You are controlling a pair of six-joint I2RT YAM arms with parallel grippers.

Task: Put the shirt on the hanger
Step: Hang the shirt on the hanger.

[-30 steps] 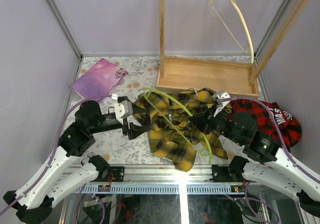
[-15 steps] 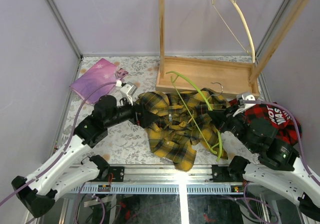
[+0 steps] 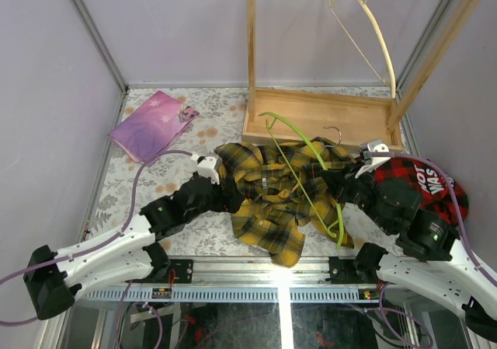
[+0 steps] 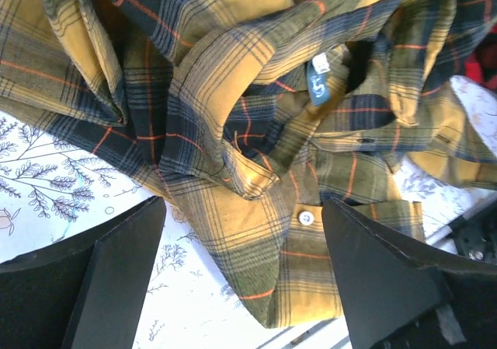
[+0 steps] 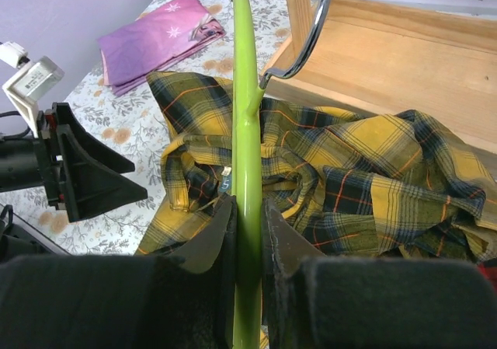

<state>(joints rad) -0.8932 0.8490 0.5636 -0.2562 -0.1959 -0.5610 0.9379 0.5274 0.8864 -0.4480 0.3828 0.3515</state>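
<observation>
The yellow-and-black plaid shirt (image 3: 276,201) lies crumpled on the table's near middle; its collar label (image 4: 318,77) faces up. My right gripper (image 3: 339,184) is shut on the lower arm of the pale green hanger (image 3: 309,141), which stands tilted over the shirt with its silver hook (image 3: 334,131) toward the wooden rack. In the right wrist view the fingers (image 5: 213,236) clamp the green bar (image 5: 247,131). My left gripper (image 3: 231,197) is open at the shirt's left edge. In its wrist view, the left gripper (image 4: 242,205) has the shirt's buttoned cloth (image 4: 307,240) between its spread fingers, unclamped.
A wooden rack with a tray base (image 3: 318,116) stands at the back, with a cream curved hanger (image 3: 377,34) on its top bar. A purple packet (image 3: 151,123) lies at the back left. A red-and-black plaid garment (image 3: 429,184) lies right of the shirt.
The right gripper lifted the hanger up and to the right, then held still. The left arm dropped nearer and swung in against the shirt's left edge with its jaws wide.
</observation>
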